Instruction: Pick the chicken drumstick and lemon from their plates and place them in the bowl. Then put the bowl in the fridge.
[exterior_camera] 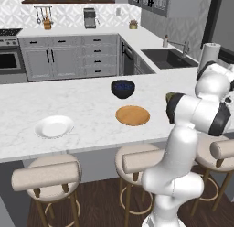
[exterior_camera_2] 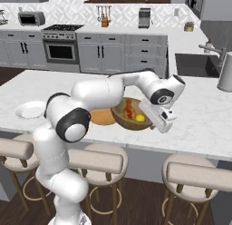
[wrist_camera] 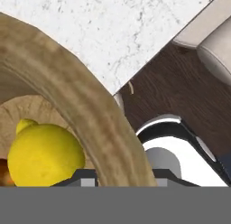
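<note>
The jaws of the gripper stand narrow, one on each side of the thick tan rim of the wooden bowl, clamping it. Just inside the rim lie the bright yellow lemon and the orange-brown chicken drumstick.

Glossy white arm, dark joints

Non-task items: dark blue-black bowl upright on the marble tabletop, apart from everything else. Padded bar stools along the near edge. Back wall: oven range, microwave, coffee machine, utensil rack. Sink with faucet on the side run, paper towel roll just beside it.
</note>
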